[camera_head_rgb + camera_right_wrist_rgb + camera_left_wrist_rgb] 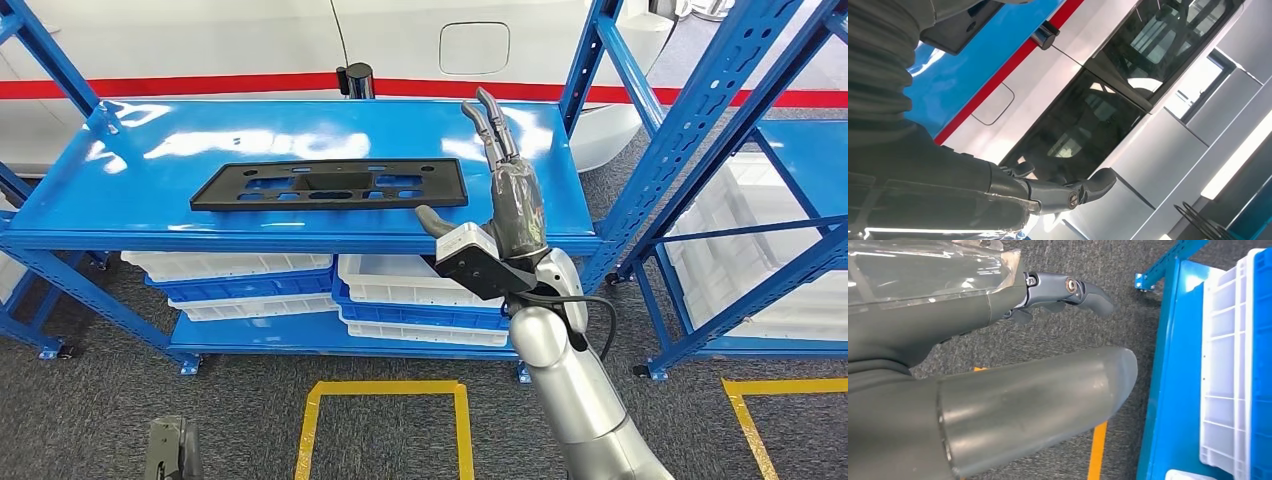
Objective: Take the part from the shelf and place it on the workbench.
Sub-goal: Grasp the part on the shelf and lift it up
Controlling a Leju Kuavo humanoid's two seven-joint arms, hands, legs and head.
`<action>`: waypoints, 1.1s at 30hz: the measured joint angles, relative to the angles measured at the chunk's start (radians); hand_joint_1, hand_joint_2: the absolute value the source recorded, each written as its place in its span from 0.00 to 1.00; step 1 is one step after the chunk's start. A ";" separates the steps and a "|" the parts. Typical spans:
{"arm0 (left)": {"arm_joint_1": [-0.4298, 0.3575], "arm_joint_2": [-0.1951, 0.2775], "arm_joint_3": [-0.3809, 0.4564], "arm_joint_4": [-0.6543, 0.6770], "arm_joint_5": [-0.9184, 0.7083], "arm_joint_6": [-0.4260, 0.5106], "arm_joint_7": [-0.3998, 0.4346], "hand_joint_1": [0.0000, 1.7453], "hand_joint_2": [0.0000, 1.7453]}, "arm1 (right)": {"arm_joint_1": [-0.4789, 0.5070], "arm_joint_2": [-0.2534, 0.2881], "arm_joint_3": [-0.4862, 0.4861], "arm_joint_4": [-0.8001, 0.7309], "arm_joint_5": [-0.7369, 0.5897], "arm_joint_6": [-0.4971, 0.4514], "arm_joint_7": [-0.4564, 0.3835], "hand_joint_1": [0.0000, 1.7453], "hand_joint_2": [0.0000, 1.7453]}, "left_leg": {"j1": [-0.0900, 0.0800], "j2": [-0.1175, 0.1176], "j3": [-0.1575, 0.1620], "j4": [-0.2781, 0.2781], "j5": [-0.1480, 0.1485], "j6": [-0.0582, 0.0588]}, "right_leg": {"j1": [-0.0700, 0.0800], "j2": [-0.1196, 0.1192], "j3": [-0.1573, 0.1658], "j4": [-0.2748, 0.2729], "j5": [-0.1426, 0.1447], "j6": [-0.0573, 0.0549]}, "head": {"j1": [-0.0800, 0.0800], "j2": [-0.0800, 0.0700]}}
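Note:
A flat black part with several cut-outs lies lengthwise on the blue shelf's top board, left of centre. My right hand is raised over the board's front right area, to the right of the part and apart from it. Its fingers point up and away, spread, with nothing in them. In the right wrist view the right hand holds nothing, and a dark corner of the part lies on the blue board. My left hand hangs over the grey carpet, fingers apart and holding nothing.
White bins with blue ones sit on the lower shelf. A second blue rack with white bins stands at the right. Yellow floor markings lie in front. A white vehicle body with a red stripe runs behind the shelf.

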 joint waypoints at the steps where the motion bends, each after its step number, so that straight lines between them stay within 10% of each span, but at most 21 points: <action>1: -0.002 0.001 0.000 0.000 0.001 0.000 -0.004 0.00 0.00 | -0.001 0.000 0.000 0.000 -0.001 0.000 0.000 0.00 1.00 | 0.000 0.000 0.000 0.000 0.000 0.000 | 0.000 0.000 0.000 0.000 0.000 0.000 | 0.000 0.000; 33: -0.032 0.052 0.033 -0.076 0.145 0.039 -0.083 0.00 0.00 | -0.012 0.000 0.000 0.024 -0.016 -0.001 -0.011 0.00 1.00 | 0.001 0.000 0.000 0.000 0.000 0.000 | 0.000 0.000 0.000 0.000 0.000 0.000 | 0.000 0.000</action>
